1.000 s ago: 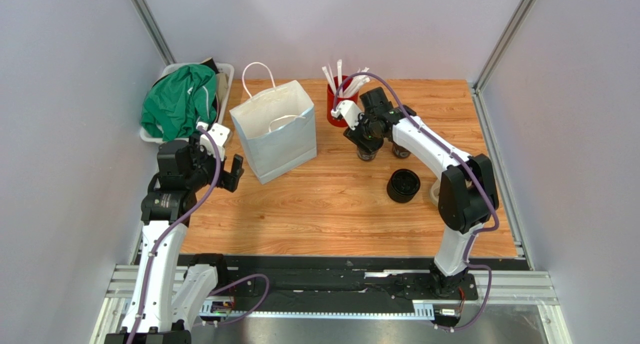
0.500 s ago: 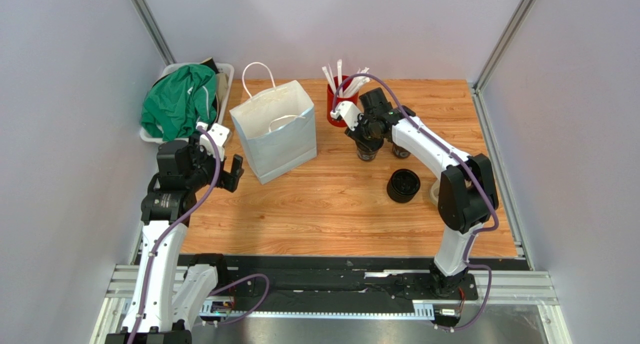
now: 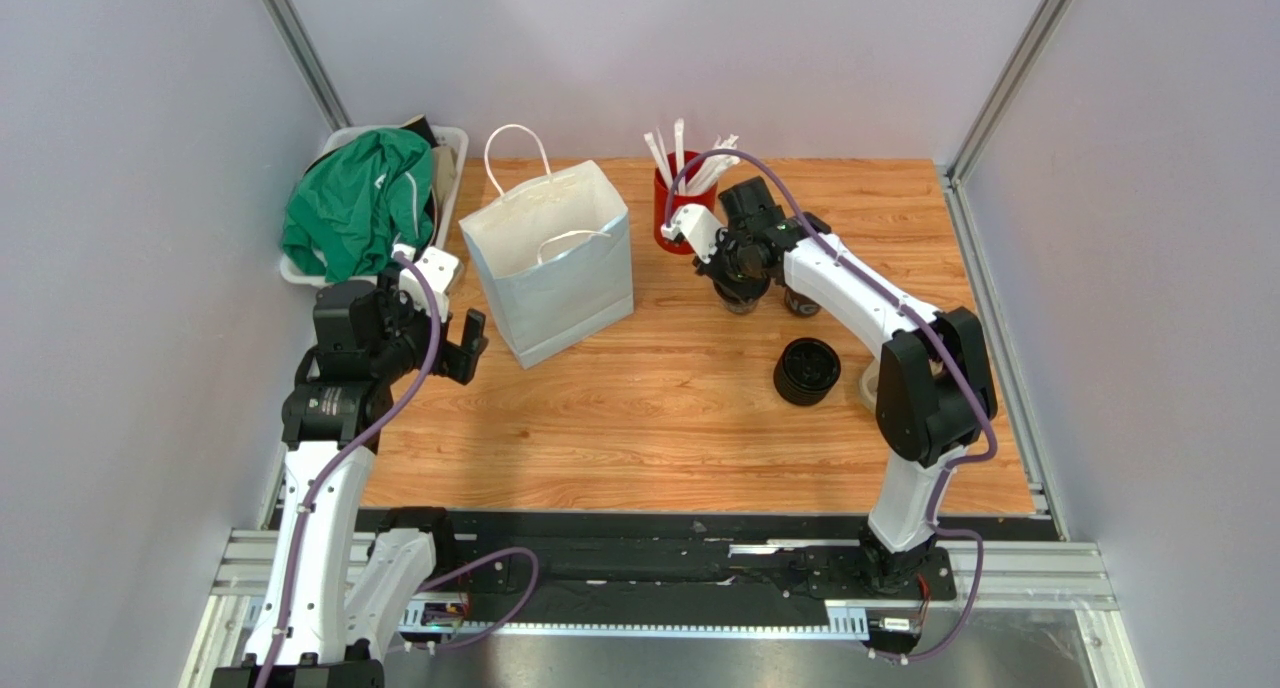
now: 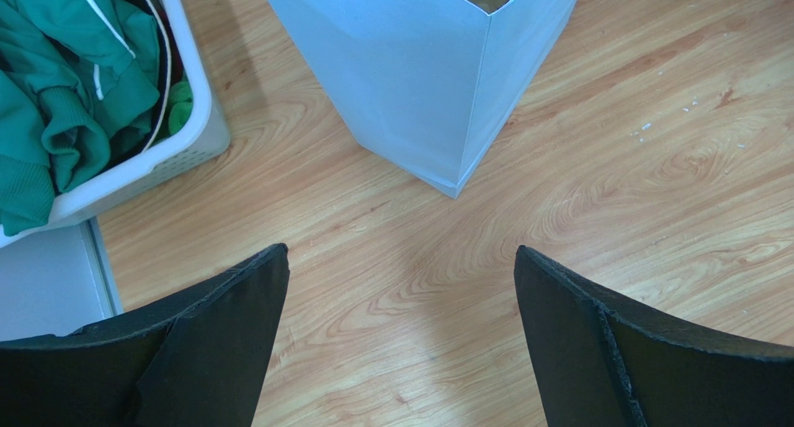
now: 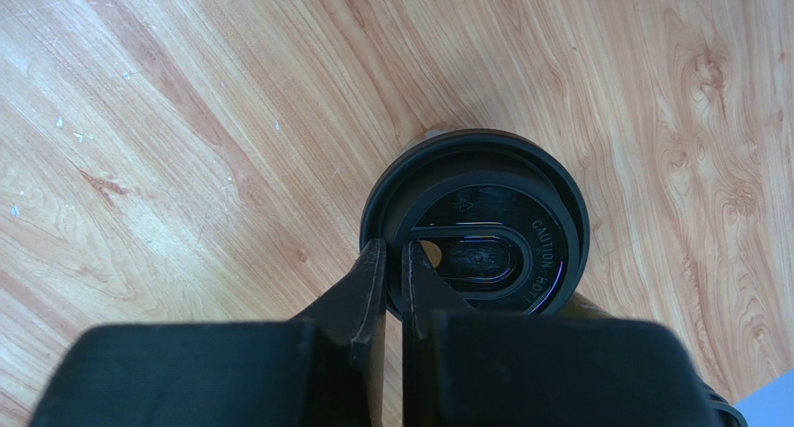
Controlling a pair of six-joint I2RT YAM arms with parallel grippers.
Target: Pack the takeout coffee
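Observation:
My right gripper [image 3: 735,273] is shut on the rim of a black lidded coffee cup [image 3: 735,297]. In the right wrist view the jaws [image 5: 391,250] pinch the left edge of its round lid [image 5: 485,213], one finger outside and one inside the rim. A second black cup [image 3: 801,301] stands just right of it, partly hidden by the arm. A third black cup [image 3: 807,370] stands nearer on the table. My left gripper [image 3: 451,336] is open and empty, high over bare wood [image 4: 401,259], just left of the white paper bag [image 3: 549,261].
The white bag [image 4: 419,64] stands open at the back left. A white basket [image 3: 451,163] of green clothes sits left of it, and shows in the left wrist view [image 4: 186,138]. A red cup [image 3: 669,216] of white straws stands just behind my right gripper.
My right gripper has closed on the cup it pinches. The left arm has not moved.

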